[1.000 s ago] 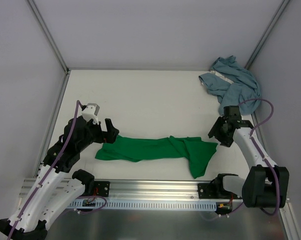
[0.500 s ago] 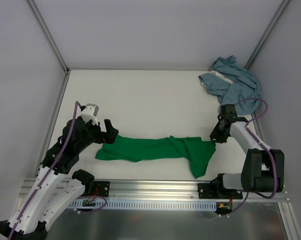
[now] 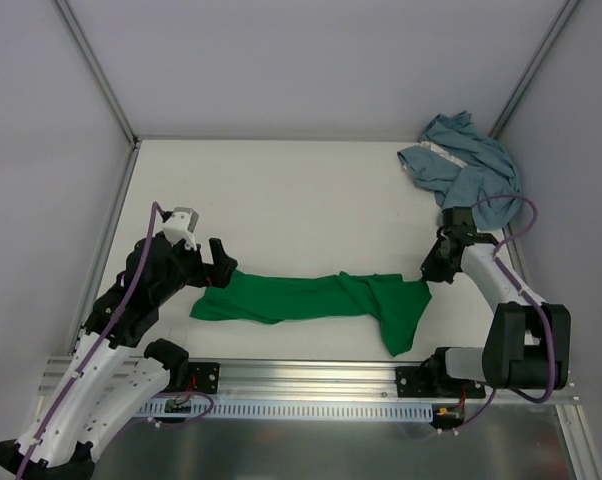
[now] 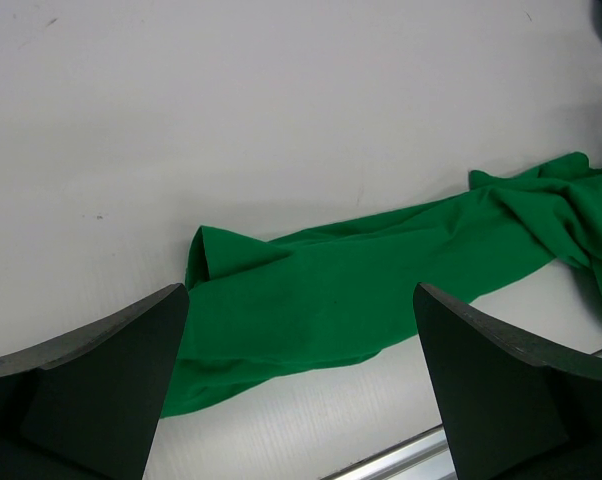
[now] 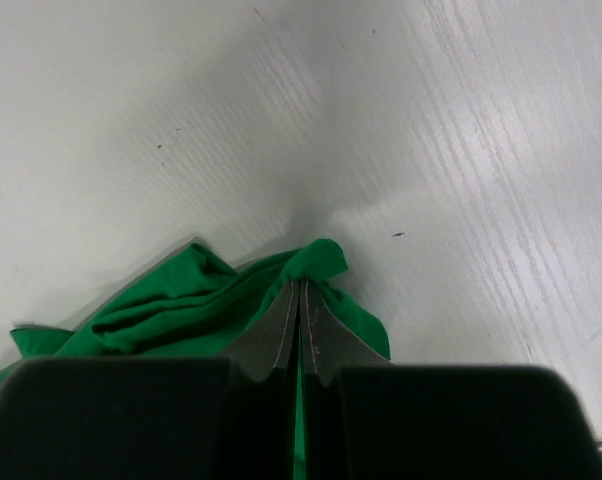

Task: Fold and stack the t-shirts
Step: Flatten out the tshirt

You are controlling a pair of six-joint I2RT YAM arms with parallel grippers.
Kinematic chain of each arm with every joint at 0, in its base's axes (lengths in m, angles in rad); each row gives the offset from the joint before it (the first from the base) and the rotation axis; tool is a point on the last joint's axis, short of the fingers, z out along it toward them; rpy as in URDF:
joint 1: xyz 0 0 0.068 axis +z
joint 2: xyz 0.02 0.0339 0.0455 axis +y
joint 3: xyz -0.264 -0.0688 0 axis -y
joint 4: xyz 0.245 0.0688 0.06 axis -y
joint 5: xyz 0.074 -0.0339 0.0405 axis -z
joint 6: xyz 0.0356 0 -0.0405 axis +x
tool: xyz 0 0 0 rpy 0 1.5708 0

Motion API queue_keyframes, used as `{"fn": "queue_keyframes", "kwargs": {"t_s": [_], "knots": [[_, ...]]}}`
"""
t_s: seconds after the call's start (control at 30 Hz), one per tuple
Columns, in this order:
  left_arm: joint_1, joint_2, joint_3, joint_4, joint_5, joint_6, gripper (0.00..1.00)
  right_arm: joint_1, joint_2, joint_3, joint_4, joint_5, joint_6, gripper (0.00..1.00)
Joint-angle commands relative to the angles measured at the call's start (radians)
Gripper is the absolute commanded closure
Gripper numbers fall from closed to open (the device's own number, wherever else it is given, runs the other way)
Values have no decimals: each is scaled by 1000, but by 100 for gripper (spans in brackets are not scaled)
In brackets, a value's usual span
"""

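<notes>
step: spread green t-shirt (image 3: 311, 298) flat | right gripper (image 5: 301, 290) clenched on its right corner | left gripper (image 3: 221, 265) released above left end | blue-grey t-shirt (image 3: 466, 160) heaped far-right on tabletop (image 3: 281, 190) | advice: grasp left end too, pull apart evenly

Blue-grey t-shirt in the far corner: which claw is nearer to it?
Right. The right claw, shut on the green t-shirt at its right tip, sits just in front of the blue-grey t-shirt; the left claw hangs open at the green one's left end.
</notes>
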Motion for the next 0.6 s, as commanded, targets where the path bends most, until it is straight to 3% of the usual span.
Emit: {"fn": "queue_keyframes", "kwargs": {"t_s": [0.0, 0.37, 0.53, 0.57], "knots": [[-7, 5, -3, 10, 13, 14, 1, 6, -60, 90, -40, -30, -7, 99], [-9, 106, 21, 81, 24, 24, 1, 11, -229, 377, -255, -124, -43, 99], [-7, 342, 145, 77, 99, 76, 1, 11, -312, 380, -292, -159, -46, 100], [-7, 383, 172, 59, 93, 89, 5, 9, -324, 375, -293, -161, -47, 100]]}}
